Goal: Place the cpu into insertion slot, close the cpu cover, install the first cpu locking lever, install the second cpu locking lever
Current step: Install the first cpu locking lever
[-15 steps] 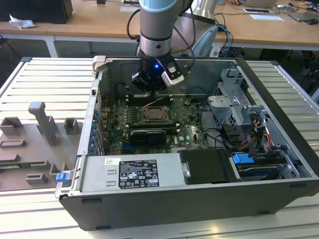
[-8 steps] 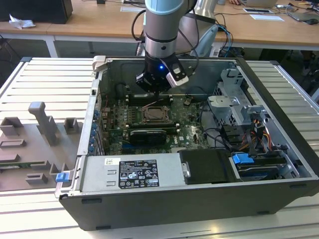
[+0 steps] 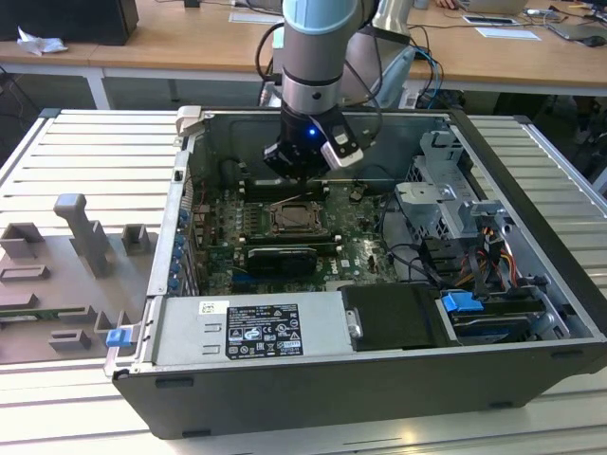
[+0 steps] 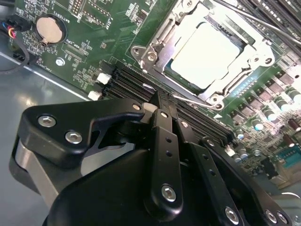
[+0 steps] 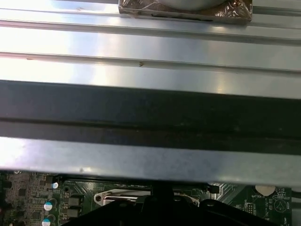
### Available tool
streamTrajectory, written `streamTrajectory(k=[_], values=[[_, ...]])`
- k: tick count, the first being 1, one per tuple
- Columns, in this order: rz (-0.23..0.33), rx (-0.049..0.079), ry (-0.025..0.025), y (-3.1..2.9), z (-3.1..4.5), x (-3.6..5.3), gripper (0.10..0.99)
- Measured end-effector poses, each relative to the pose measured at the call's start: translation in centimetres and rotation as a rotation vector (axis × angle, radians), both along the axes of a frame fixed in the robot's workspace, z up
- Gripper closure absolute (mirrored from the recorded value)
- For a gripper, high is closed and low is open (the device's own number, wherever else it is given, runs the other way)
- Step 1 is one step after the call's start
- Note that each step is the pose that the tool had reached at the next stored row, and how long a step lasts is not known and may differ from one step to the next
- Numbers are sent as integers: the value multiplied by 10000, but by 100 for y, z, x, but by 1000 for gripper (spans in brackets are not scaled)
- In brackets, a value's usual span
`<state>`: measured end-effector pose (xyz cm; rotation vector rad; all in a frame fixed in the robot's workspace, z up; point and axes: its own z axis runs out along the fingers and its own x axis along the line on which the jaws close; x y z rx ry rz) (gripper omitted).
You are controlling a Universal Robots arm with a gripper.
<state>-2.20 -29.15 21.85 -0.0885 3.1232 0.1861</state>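
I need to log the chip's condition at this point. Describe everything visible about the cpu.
The small flat square cpu with its pale silvery metal face lies flat in the square insertion slot on the green motherboard. The silvery metal cpu cover frame lies around it, its cut-out leaving the face bare. The face looks smooth and unmarked. A thin metal lever rod runs along one side of the frame. The black gripper hovers beside the socket, not touching the chip.

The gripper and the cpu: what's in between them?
In the second wrist view, black memory slots on the green board lie between the gripper and the cpu.
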Motion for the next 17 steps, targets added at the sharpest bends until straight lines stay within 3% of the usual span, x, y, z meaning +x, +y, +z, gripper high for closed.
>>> streamTrajectory(k=[17], values=[[-70,-36,-1,0,-134,33,980]])
